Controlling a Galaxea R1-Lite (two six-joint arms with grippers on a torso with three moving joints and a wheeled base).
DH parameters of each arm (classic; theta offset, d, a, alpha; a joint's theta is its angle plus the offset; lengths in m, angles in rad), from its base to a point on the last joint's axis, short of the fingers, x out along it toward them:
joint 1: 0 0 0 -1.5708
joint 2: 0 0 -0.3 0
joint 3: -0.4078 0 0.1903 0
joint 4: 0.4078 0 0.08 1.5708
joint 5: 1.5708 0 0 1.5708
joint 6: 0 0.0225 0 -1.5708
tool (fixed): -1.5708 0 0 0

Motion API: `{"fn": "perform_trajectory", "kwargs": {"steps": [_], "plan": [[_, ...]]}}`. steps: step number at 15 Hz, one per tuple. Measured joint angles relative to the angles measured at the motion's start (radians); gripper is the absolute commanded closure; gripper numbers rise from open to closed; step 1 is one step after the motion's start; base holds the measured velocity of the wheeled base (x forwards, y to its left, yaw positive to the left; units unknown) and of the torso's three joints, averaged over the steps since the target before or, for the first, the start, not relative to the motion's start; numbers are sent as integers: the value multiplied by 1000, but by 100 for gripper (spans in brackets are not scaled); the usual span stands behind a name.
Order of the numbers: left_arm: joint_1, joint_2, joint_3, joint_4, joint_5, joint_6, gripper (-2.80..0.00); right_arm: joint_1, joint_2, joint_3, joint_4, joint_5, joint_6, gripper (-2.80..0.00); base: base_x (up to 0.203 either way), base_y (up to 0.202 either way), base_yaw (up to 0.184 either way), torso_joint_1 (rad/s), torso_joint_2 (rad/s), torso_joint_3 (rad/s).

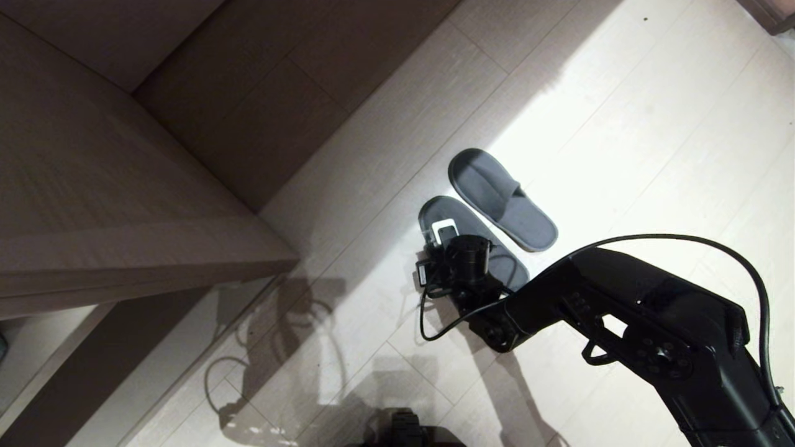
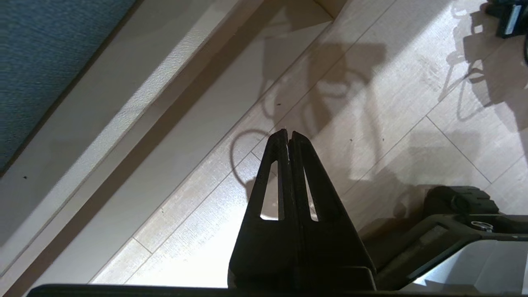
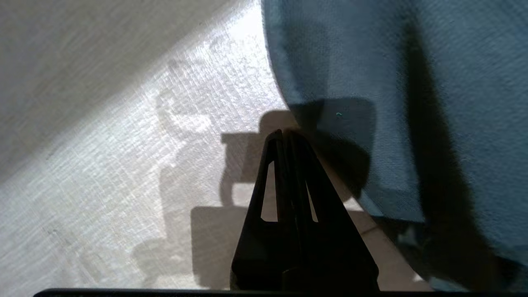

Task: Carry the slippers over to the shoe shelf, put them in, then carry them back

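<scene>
Slippers (image 1: 490,214) lie side by side on the pale plank floor (image 1: 652,124), flat on their soles, in a band of light beside the grey-beige wood-laminate unit (image 1: 93,186) that fills the head view's left side. Both point the same way, slanting toward the upper left of that view, and the pair sits close together without visibly overlapping. The farther one lies fully in the open. The nearer one is partly covered, since the right arm (image 1: 621,310) reaches in from the lower right and its wrist hangs directly over that slipper's middle.

Seen from the right wrist, the right gripper (image 3: 286,133) has its jaws pressed together with nothing between them. Their tips sit just off the curved edge of the nearer slipper's grey-blue cloth, over the bare floor beside it, and the shadow of the jaws falls partly across that edge. Whether the tips touch the floor or the cloth cannot be told. The slipper lies to one side of the jaws rather than between them.

The left gripper (image 2: 288,134) hangs well above the floor on the robot's left, near the foot of the unit, jaws likewise closed and empty, well apart from the pair. A black cable (image 1: 714,248) loops above the right arm, and the arm's shadows spread over the planks near the unit.
</scene>
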Motion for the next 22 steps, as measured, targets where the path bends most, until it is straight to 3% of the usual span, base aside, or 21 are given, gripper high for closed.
{"fn": "perform_trajectory", "kwargs": {"steps": [6,11,19,22], "plan": [[1,0,0,0,0,0,0,98,-234,185,-64,66,3,0,0,0,0,0,0,0],[0,0,0,0,0,1,0,145,-488,437,-102,84,-9,0,0,0,0,0,0,0],[-1,0,0,0,0,2,0,149,-1042,990,-152,74,-12,0,0,0,0,0,0,0],[0,0,0,0,0,4,0,84,-1271,1100,-92,70,-17,0,0,0,0,0,0,0]]}}
